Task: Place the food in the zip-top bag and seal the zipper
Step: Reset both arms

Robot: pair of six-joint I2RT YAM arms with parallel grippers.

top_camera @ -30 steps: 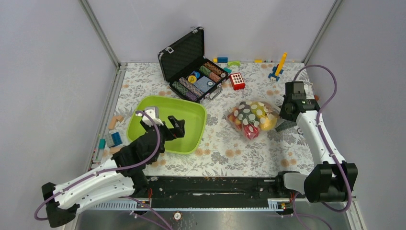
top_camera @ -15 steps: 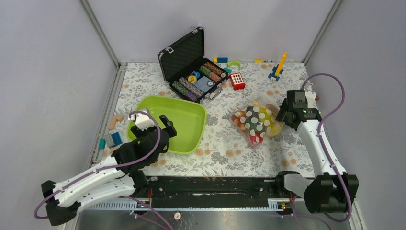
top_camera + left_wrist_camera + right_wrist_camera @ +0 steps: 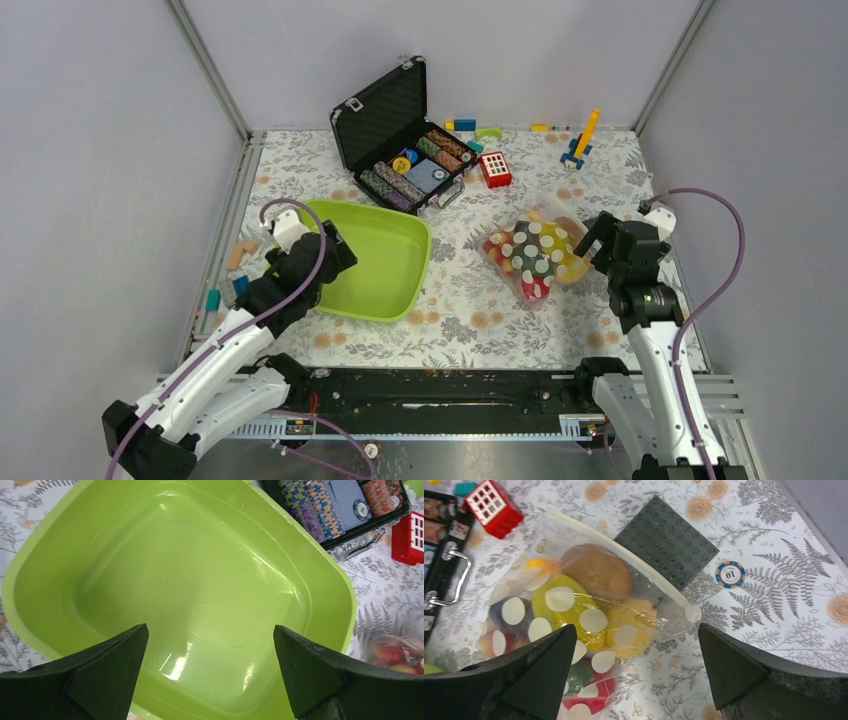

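While left gripper [image 3: 210,630] gapes wide and empty over tray [image 3: 340,595], and right gripper [image 3: 635,630] likewise just right of bag [image 3: 574,615], bag lies right of tray, full of food [image 3: 596,572]: soft, slick, light, lumpy; probably best pinched at stiffer zipper [image 3: 624,560], far-right edge.

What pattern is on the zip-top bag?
White round dots on the bag; clearest in right wrist view.
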